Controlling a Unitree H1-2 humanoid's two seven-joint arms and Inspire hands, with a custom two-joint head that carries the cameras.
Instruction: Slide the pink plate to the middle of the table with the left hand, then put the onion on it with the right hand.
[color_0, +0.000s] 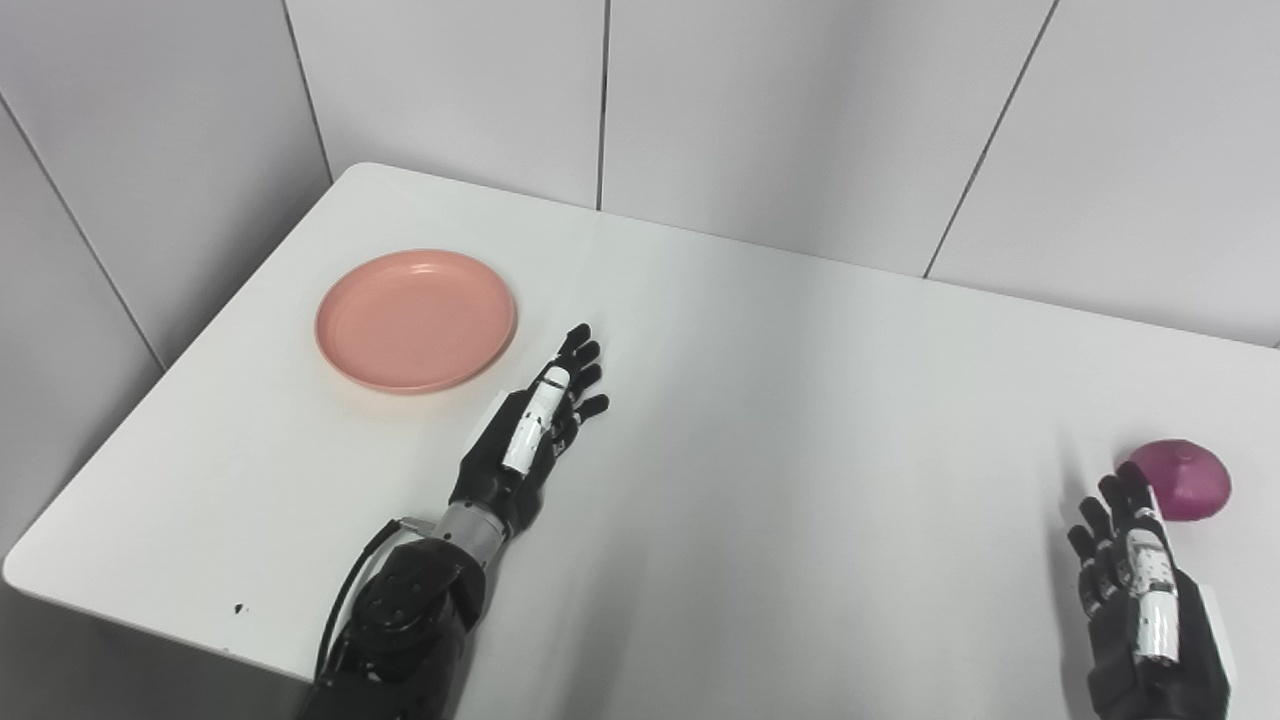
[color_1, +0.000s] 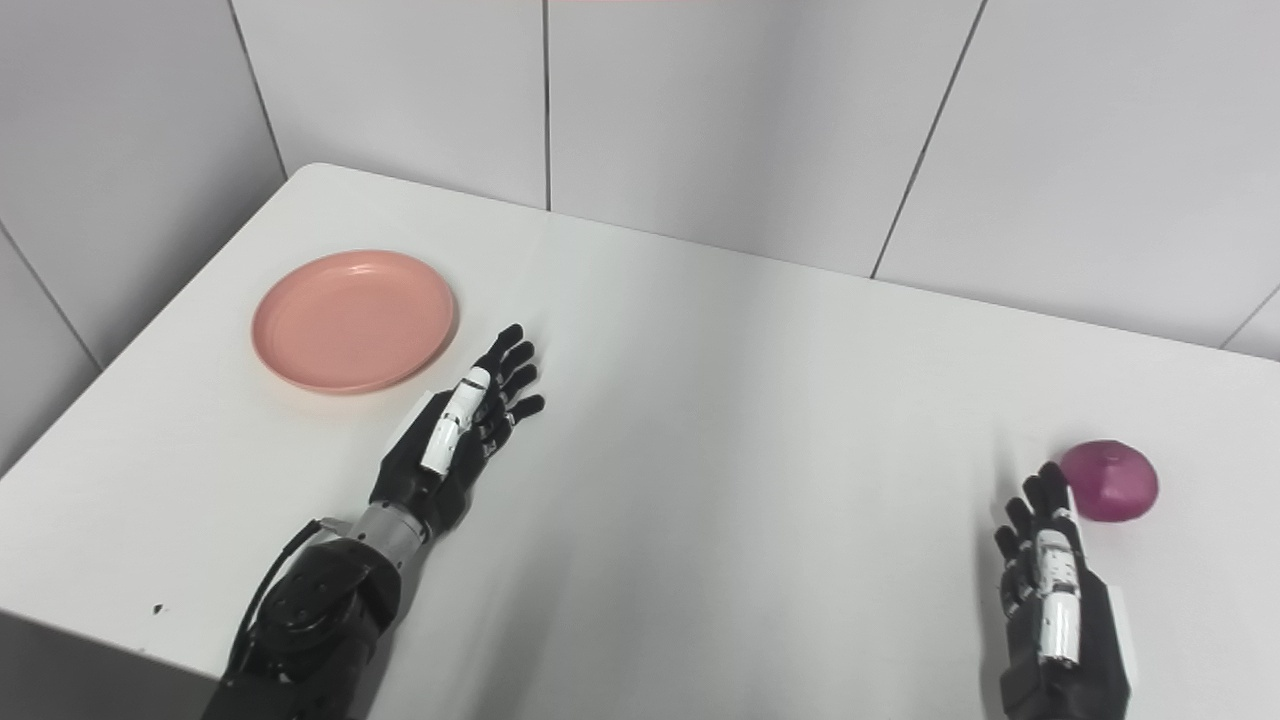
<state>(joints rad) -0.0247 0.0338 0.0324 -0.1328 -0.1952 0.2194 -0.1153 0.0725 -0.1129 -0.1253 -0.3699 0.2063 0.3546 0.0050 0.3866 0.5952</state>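
Plate and onion lay far apart on the white surface (color_0: 800, 420): the pink plate (color_0: 415, 320) sat empty near the far left corner, the purple onion (color_0: 1185, 478) near the right edge. The left robot hand (color_0: 530, 430) lay just right of the plate's near rim, apart from it, fingers stretched out and slightly spread, holding nothing. The right robot hand (color_0: 1140, 590) was likewise empty with fingers extended, its tips just beside the onion; contact could not be judged.
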